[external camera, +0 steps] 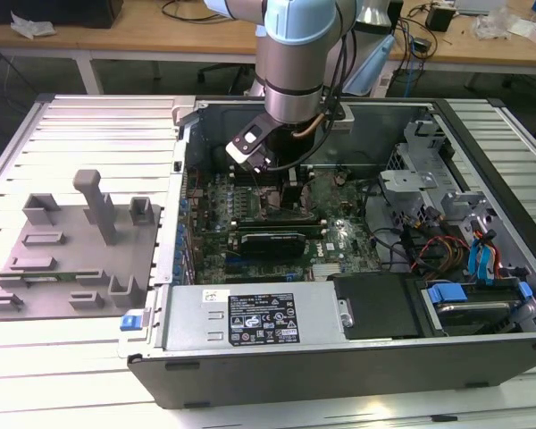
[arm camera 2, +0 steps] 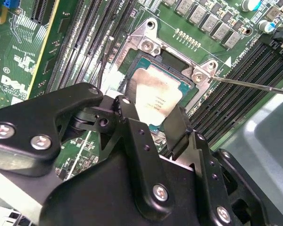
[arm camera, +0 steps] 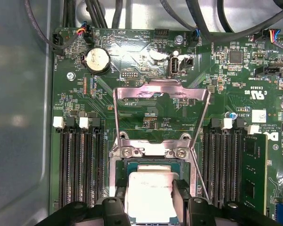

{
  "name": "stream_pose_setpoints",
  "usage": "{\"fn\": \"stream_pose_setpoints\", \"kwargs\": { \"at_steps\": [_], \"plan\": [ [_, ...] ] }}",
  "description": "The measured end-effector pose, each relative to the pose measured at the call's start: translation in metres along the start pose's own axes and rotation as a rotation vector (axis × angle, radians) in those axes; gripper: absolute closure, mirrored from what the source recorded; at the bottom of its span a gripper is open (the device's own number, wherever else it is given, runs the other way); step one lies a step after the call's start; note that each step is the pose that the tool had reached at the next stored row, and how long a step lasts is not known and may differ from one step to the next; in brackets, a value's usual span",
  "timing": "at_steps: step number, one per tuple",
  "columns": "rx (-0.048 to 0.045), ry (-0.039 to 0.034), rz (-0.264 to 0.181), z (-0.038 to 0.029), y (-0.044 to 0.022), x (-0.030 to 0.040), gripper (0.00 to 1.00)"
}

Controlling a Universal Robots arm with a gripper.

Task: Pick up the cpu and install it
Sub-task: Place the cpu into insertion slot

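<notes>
From where I stand, the pale blue and grey robot arm (external camera: 295,54) reaches straight down into the open dark computer case (external camera: 482,362), which lies on its side on the white slatted counter (external camera: 89,116). Going in from above looks deliberate, since it avoids the case walls and the cables.

In both wrist views the black hand (arm camera: 151,207) (arm camera 2: 153,115) is narrow. Its two fingers (arm camera: 181,197) press against opposite edges of the small flat square cpu (arm camera: 148,193) with its silvery-white metal top plate. Holding it by the edges leaves the top plate and the underside untouched and keeps the chip level.

The cpu (arm camera 2: 158,92) is over the dark square socket frame (arm camera 2: 148,42) on the green motherboard (arm camera: 132,61), square to the opening. I cannot tell whether it is fully seated or just above. The bright metal load plate (arm camera: 160,94) lies folded back on its hinge, and the thin wire lever (arm camera 2: 254,84) is swung aside, so the socket is open to take the chip.

Off toward the exterior view's left, a grey moulded fixture tray (external camera: 71,250) sits on the counter.
</notes>
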State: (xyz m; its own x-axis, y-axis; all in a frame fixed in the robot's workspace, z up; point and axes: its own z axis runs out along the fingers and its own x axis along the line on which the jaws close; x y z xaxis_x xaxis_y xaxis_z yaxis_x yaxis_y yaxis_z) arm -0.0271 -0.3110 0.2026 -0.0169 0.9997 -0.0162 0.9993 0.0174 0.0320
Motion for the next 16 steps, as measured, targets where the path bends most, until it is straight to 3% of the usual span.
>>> {"fn": "stream_pose_setpoints", "kwargs": {
  "at_steps": [2,3,7,9,16],
  "plan": [
    [0.0001,-0.0003,0.0,-0.0001,-0.0001,-0.0001,0.51],
    [0.0001,-0.0002,0.0,-0.0002,0.0,-0.0001,0.45],
    [0.0,0.0,0.0,-0.0002,0.0,0.0,0.45],
    [0.0,0.0054,0.0,-0.0002,0.0,0.0,0.45],
    [-0.0001,0.0096,0.0,-0.0011,0.0,-0.0001,0.45]
  ]
}}
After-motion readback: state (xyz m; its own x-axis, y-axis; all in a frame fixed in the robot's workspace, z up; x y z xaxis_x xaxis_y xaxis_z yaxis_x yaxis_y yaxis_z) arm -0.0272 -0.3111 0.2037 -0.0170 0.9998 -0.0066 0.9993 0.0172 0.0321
